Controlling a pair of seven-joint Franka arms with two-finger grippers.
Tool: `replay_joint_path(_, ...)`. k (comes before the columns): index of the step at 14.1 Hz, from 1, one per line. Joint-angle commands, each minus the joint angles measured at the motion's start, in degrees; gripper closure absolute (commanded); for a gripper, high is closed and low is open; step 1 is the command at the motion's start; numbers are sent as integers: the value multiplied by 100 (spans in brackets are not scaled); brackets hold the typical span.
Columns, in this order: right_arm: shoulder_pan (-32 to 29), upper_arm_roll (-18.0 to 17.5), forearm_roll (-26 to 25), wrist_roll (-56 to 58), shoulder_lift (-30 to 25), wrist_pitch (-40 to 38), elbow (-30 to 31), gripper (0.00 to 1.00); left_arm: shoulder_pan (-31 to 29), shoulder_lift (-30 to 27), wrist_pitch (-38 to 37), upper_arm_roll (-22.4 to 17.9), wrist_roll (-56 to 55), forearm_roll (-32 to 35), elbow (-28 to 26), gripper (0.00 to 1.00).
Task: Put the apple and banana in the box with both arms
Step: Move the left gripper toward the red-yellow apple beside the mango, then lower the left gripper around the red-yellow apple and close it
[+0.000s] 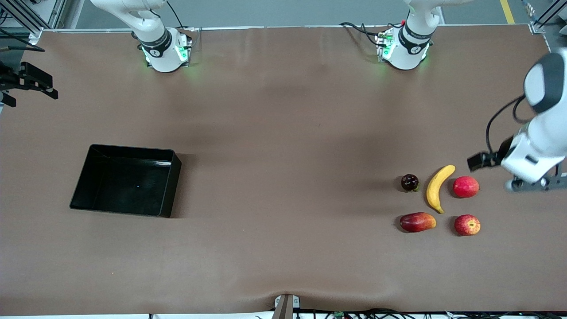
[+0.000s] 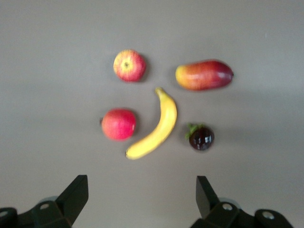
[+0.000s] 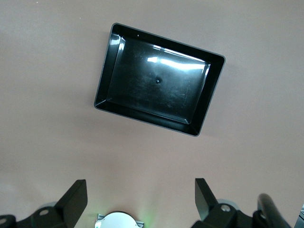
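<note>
Left wrist and front views show the apple (image 2: 129,65) stem dimple; both hands spread, grasping nothing.

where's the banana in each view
front view: banana toward the left arm's end of the table, between the dark round fruit and the pink-red fruit.
left wrist view: banana mid-picture, among the fruits.
right wrist view: not in it; only the box.
Shared landmark: the apple.
</note>
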State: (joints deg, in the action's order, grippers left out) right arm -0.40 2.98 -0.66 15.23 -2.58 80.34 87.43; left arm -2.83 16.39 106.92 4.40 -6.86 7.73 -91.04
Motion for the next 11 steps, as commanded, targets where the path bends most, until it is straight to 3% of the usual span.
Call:
replay_joint_path(1,-21,-17,-22,-73,-85,-9,64,0,-147,775,757,17,71,97,209,0)
replay_joint_path(5,-21,-17,-22,-73,-85,-9,73,0,-498,1892,1829,17,869,334,824,0)
replay_joint_path(8,-30,-17,-22,-73,-85,-27,73,0,-631,2350,2639,17,924,343,833,0)
replay_joint_path(11,-30,-8,-22,-73,-85,-27,73,0,-631,2605,2852,17,897,291,833,0)
